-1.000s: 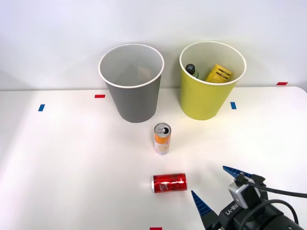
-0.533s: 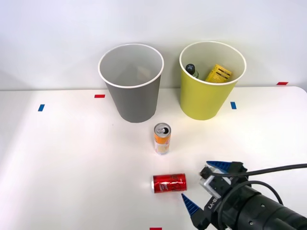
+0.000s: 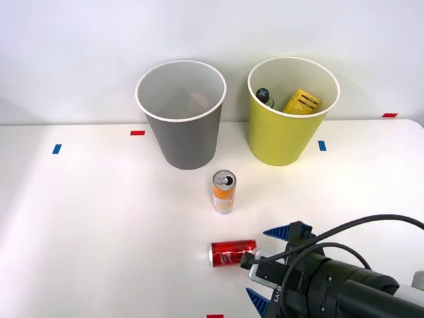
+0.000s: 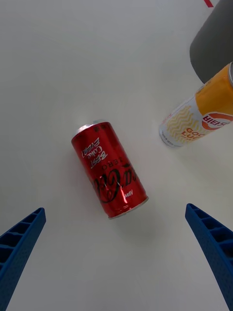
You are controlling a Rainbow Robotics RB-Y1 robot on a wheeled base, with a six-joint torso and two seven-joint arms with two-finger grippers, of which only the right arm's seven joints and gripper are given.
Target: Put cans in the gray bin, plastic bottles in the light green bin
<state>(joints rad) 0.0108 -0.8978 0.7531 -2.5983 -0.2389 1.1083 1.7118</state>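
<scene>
A red can [image 3: 230,252] [image 4: 109,175] lies on its side on the white table near the front. Just right of it my right gripper [image 3: 267,266] [image 4: 116,252] stands open, its blue fingers apart on either side of the can's near end without touching it. The orange-and-white can [image 3: 224,191] [image 4: 199,114] stands upright behind the red one. At the back stand the gray bin [image 3: 181,116] [image 4: 213,43] and, to its right, the light green bin [image 3: 290,112]. Inside the green bin lie a clear bottle with a dark cap [image 3: 265,97] and a yellow ribbed bottle [image 3: 301,102].
Small red and blue tape marks [image 3: 138,133] dot the white table [image 3: 93,218]. A wall rises directly behind the bins. My right arm's black body and cables [image 3: 344,285] occupy the front right corner.
My right gripper has moved left, closing in on the red can's right end. Its fingers stay open. Cans and bins have not moved.
</scene>
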